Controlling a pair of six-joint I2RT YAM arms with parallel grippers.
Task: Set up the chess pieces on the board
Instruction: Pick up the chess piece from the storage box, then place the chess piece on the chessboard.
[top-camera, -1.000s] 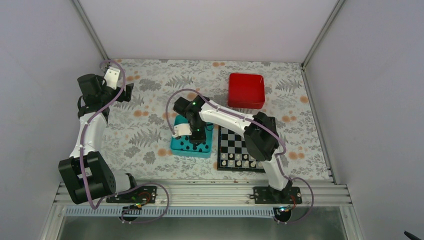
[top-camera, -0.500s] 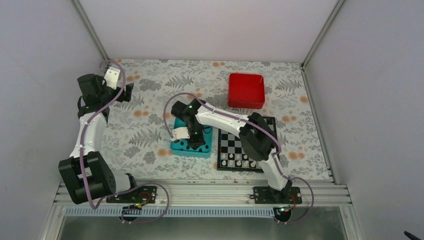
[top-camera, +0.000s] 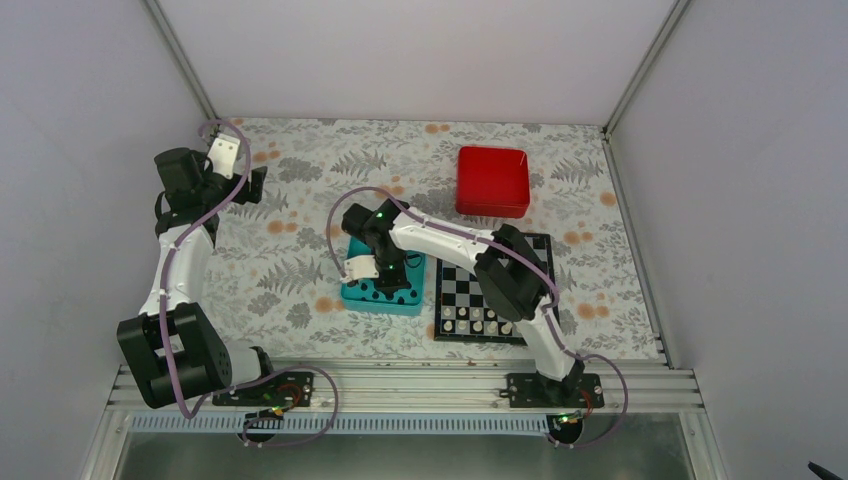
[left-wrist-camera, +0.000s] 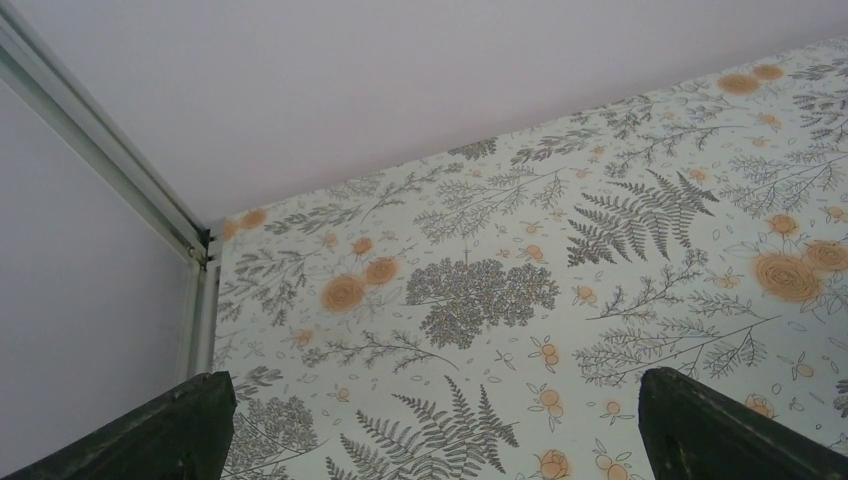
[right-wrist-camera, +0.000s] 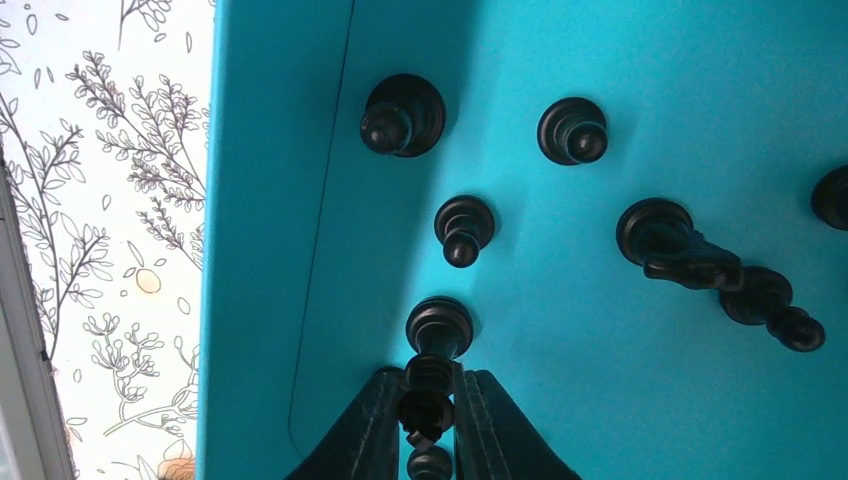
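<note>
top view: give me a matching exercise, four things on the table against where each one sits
Things:
1. red tray
2. teal tray
3. board
4. white pieces

Places:
a. lined up in the board's near rows
b. just right of the teal tray
c. far side of the table, beyond the board
d. left of the board, black pieces loose inside

Pairs: 1-c, 2-d, 3-b, 4-a
</note>
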